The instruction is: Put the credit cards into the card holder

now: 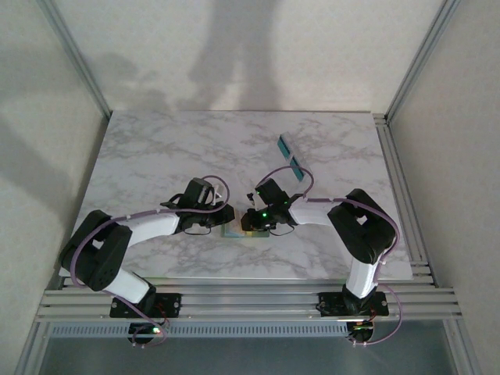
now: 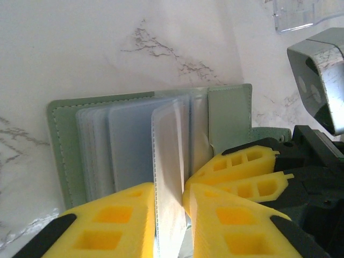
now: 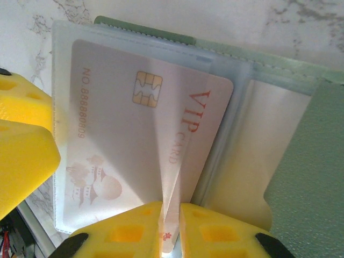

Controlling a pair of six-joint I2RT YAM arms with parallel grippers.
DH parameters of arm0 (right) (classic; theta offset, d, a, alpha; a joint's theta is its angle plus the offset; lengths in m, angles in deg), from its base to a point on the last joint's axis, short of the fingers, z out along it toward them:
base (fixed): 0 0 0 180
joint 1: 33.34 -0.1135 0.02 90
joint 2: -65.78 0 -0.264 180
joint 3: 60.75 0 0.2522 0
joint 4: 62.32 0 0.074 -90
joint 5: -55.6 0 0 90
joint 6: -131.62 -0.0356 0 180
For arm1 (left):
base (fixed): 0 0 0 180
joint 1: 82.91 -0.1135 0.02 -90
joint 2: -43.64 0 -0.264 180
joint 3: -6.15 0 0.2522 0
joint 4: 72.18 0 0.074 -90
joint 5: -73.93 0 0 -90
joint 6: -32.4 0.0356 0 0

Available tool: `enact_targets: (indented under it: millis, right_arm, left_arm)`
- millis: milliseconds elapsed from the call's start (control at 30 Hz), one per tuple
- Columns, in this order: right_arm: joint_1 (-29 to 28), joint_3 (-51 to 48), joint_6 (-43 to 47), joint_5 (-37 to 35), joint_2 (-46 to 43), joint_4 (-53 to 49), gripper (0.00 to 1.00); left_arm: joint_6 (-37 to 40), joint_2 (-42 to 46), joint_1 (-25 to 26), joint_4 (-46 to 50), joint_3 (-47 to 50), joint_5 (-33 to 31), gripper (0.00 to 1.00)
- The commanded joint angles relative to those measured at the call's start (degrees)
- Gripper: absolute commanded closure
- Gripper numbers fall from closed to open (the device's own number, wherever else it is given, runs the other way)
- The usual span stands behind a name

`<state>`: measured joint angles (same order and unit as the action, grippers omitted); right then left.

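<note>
The sage-green card holder [image 1: 237, 232] [image 2: 62, 145] [image 3: 306, 177] lies open on the marble table between both arms, its clear sleeves fanned out. My left gripper [image 1: 228, 219] [image 2: 171, 199] is closing on one upright clear sleeve [image 2: 169, 145] between its yellow fingers. My right gripper [image 1: 248, 221] [image 3: 171, 215] is shut on the near edge of a white credit card [image 3: 123, 123] with a gold chip and red "VIP CARD" lettering. Most of that card lies inside a clear sleeve. A clear plastic box with teal parts stands on the table, far right of centre.
The right gripper's yellow fingers [image 2: 242, 166] sit close against the left one's beside the holder's green flap [image 2: 230, 113]. A left finger [image 3: 21, 134] shows at the sleeve's edge. Aluminium frame rails [image 1: 398, 180] border the table.
</note>
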<state>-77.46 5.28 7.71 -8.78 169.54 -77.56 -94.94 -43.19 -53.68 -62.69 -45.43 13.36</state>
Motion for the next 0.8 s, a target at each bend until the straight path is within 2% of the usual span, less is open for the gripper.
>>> enact_targets:
  millis: [0,133,300,367,433,600,700,767]
  right_arm:
    - [0.0,-0.85,-0.1,-0.74,2.36,-1.96,0.84]
    - [0.0,-0.93,-0.02,-0.61,2.0,-1.67,0.82]
    - [0.22,-1.7,-0.1,-1.59,-0.36,-1.7,0.73]
    - [0.58,-2.62,-0.45,-2.39,-2.21,-1.48,0.73]
    - [1.05,-3.6,-0.55,-1.81,-3.93,-0.73,0.68]
    - [4.3,-6.63,-1.38,-1.02,-8.28,0.46,0.66]
    - [6.94,-8.37,-1.35,-0.63,-11.29,-0.28,0.66]
    - [8.96,-8.83,-1.03,-1.06,-12.8,-2.21,0.66]
  left_arm:
    - [0.36,-1.19,0.56,-1.72,-0.94,2.26,0.81]
    - [-0.27,-1.7,0.69,-3.17,-0.93,4.29,0.89]
    - [0.13,-1.81,0.82,-2.29,-1.68,4.32,0.89]
    - [0.4,-2.48,0.83,-1.45,-2.22,3.98,0.9]
    - [0.84,-3.35,0.99,-0.3,-3.09,3.76,0.93]
    - [1.04,-4.45,1.26,1.66,-4.78,2.5,0.99]
    - [1.1,-4.18,1.57,2.63,-5.72,2.04,0.96]
    - [1.11,-4.37,2.03,3.11,-6.48,1.87,0.88]
